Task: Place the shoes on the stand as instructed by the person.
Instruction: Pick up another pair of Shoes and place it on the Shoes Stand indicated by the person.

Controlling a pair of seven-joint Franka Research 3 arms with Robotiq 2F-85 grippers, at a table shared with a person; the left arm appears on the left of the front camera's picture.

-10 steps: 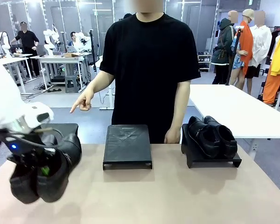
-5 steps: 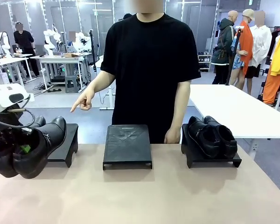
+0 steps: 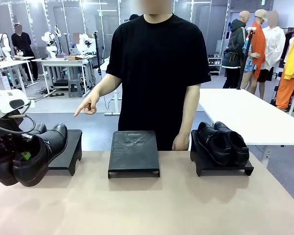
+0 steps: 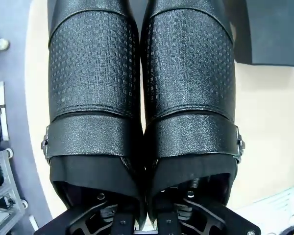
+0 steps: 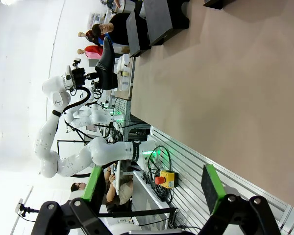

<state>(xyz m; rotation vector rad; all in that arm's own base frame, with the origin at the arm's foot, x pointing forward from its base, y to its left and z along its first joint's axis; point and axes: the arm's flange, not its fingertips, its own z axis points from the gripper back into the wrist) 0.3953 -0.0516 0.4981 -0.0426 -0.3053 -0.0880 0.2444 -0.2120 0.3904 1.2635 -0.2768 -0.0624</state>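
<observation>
Black leather fills our left wrist view: the pair of shoes point(image 4: 142, 78) hangs clamped in our left gripper point(image 3: 20, 155), fingers inside the collars. Our right gripper point(image 5: 149, 188) waits with jaws parted over bare table. Since a second ago the pair has swung up beside the left stand point(image 3: 68, 147), where the person's hand point(image 3: 88, 105) points. Farther right, the other pair point(image 3: 223, 142) sits placed.

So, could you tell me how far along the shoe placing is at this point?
Done: one pair of shoes sits on the right stand. In hand: the left gripper holds the second pair in the air in front of the left stand, towards which the person's hand points. Left: setting that pair down. The middle stand is bare.
</observation>
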